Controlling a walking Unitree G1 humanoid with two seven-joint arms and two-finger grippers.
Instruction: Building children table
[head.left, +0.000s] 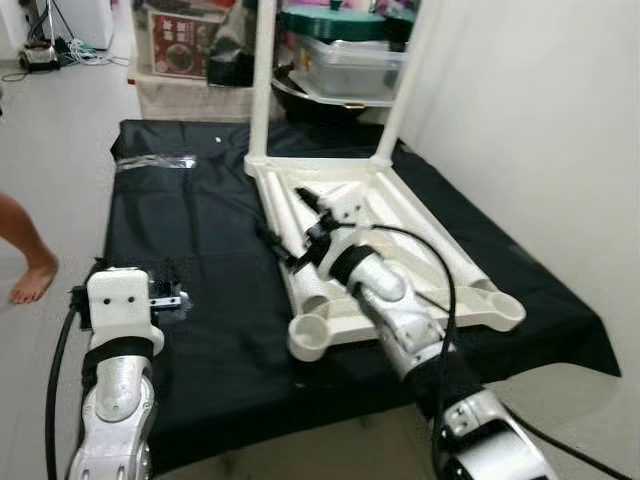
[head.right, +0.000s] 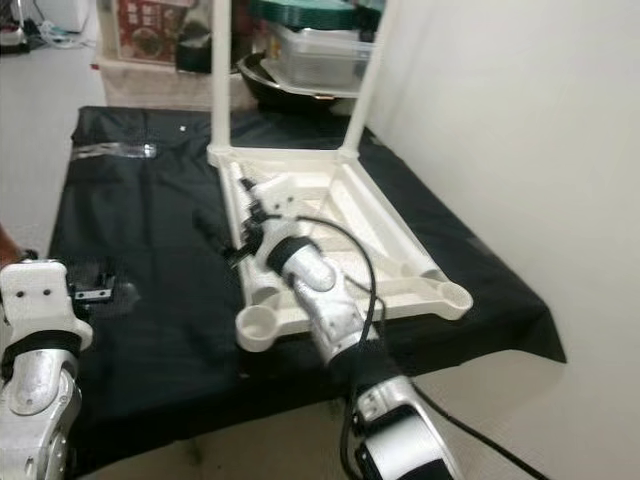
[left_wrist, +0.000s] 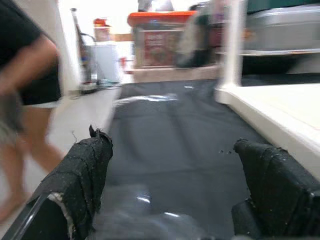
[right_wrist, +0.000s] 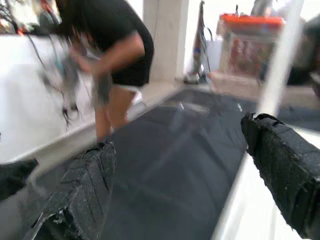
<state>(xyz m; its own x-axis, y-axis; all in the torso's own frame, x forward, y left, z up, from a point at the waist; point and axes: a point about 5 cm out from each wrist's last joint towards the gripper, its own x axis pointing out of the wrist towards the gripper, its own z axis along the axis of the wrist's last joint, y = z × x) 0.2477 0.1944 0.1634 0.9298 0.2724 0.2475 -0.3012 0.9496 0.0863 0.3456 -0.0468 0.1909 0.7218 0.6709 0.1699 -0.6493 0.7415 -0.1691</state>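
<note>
Both gaping: left claw (left_wrist: 170, 190) above matte black cloth (head.left: 210, 300), right claw (right_wrist: 185, 185) over ribbed white plastic tabletop (head.left: 400, 215).

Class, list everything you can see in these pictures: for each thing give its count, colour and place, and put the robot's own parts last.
Table top: one, white, lying upside down on the black cloth, near the wall.
Fitted table legs: two, white, standing upright at the top's far corners.
Loose table legs: two, white, lying on the upturned top.
Black cloth: one, spread over a work table.
Clear tape: one strip, on the cloth's far left part.
Storage boxes: several, clear and green-lidded, beyond the cloth.
Person: one, black top, standing on the floor left of the cloth.
Left gripper: one, black fingers, open, low over the cloth.
Right gripper: one, black fingers, open, at a loose leg.
</note>
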